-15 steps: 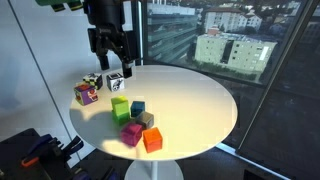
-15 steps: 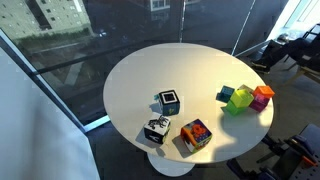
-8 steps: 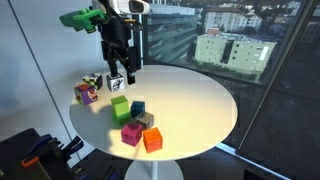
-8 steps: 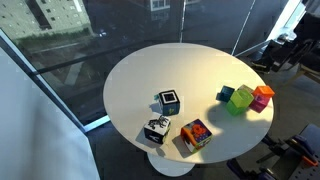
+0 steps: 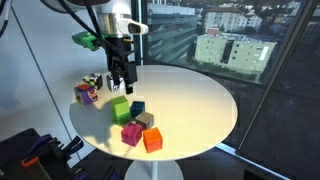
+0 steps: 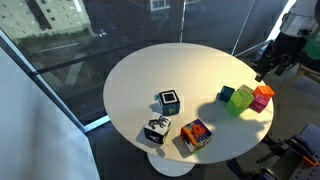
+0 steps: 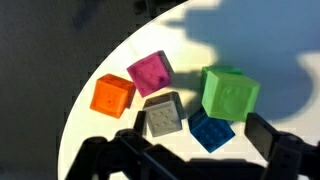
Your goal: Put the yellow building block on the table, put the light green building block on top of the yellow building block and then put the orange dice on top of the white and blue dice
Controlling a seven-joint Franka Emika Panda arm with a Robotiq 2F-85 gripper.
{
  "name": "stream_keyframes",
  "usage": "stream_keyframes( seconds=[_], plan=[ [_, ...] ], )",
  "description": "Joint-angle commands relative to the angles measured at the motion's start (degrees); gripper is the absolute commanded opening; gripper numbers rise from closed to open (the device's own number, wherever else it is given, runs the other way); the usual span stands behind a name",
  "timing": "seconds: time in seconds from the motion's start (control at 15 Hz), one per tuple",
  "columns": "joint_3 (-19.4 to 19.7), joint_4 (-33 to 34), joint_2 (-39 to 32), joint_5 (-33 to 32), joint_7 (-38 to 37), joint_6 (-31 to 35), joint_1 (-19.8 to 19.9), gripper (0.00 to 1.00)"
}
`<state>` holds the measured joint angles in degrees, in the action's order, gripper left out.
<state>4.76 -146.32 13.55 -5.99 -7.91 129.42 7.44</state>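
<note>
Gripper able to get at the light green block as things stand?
Probably yes: the gripper hangs open over the light green block, whose top is uncovered. The blue block close beside it may crowd one finger.

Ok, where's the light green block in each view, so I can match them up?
In an exterior view: the light green block sits left of centre, at the cluster's far end.
In an exterior view: the block is at far right, just left of the orange block.
Wrist view: the block is right of centre, upper half.
Shared landmark: the orange block, plain and bright in all three.
</note>
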Motion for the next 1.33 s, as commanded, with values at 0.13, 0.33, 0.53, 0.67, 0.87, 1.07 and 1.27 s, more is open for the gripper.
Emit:
stream_keyframes(
  seconds=[0.13, 0.33, 0.53, 0.67, 0.87, 1.07, 1.27],
  plan=[
    [-1.5, 0.6, -3.3, 0.7, -4.6, 2.9, -0.6, 1.00],
    [-1.8, 0.7, -5.2, 0.8, -6.0, 4.8, -1.0, 1.00],
    [-2.0, 1.2, -7.4, 1.3, -6.9, 6.1, -1.5, 1.00],
    [-2.0, 1.3, -8.6, 1.9, -7.1, 7.0, -1.9, 1.00],
    [-2.3, 1.4, -10.0, 2.8, -7.5, 7.9, -2.8, 1.00],
    [-2.7, 1.4, -11.3, 2.0, -8.8, 9.1, -3.5, 1.00],
    [-3.0, 1.5, -12.5, 1.4, -10.0, 10.0, -4.2, 1.00]
  ],
)
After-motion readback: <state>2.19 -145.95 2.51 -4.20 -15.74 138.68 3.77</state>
